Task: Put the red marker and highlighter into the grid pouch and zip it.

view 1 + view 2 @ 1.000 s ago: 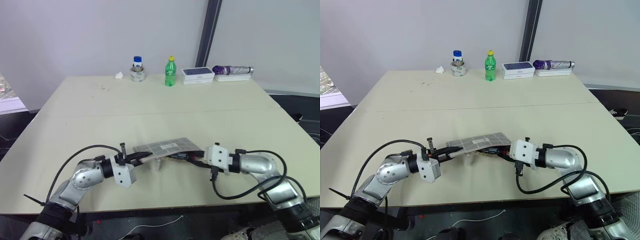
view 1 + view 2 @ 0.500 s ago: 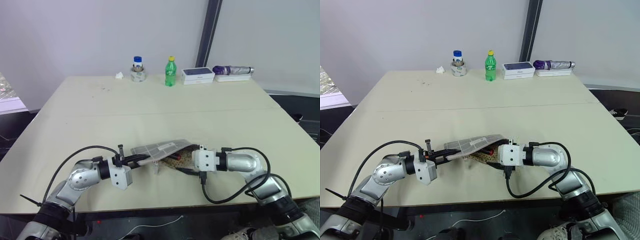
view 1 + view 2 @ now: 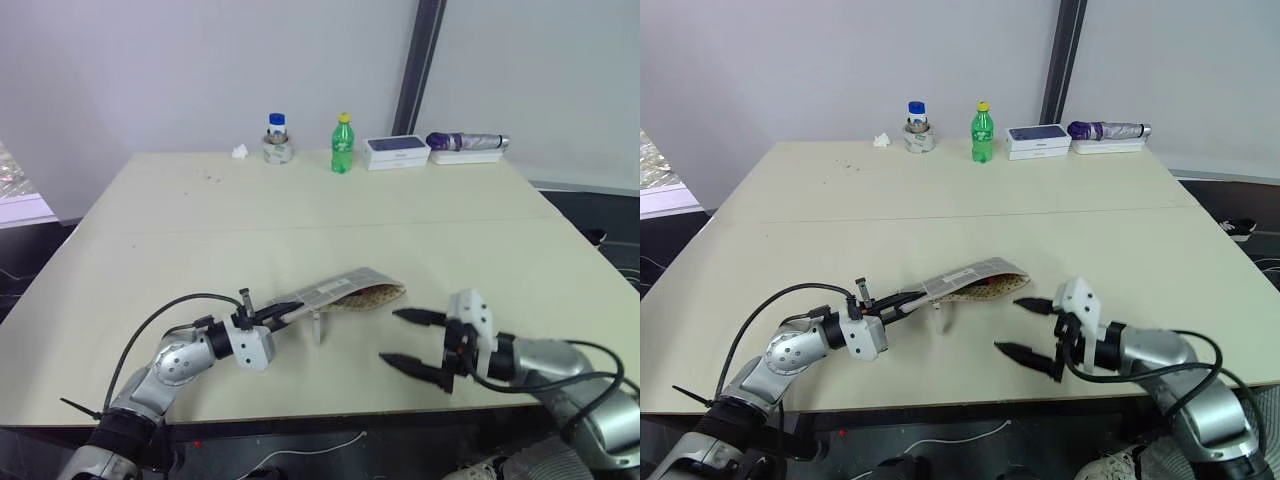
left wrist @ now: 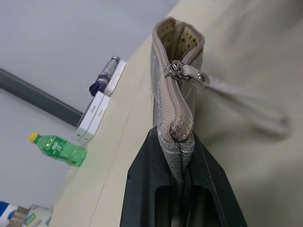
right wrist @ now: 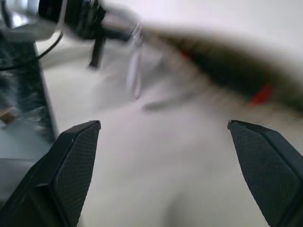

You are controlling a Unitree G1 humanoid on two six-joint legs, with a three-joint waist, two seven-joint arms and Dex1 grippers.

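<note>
The grid pouch is a flat grey fabric sleeve crossed by white grid lines, with a beige zipper tape along its near edge and a dotted beige lining showing at its mouth. It hangs just above the pale, matte table, lifted at one end by the left gripper, whose two black fingers are pressed together on the pouch's zipper-end corner. In the left wrist view the ribbed beige zipper runs up from between those fingers to a small metal slider near the held end, beyond which the pouch gapes open; a pale pull tab trails off to the side. A small white tab dangles under the pouch toward the tabletop. A dark and red shape lies inside the open mouth in the right eye view; I cannot tell which pen it is.

The right gripper hovers over the table near the pouch's open end but apart from it, its textured black fingers spread wide with nothing between them.

Along the far edge stand a small blue-capped jar, a green plastic bottle with a yellow cap, a flat white box and a folded purple umbrella.
</note>
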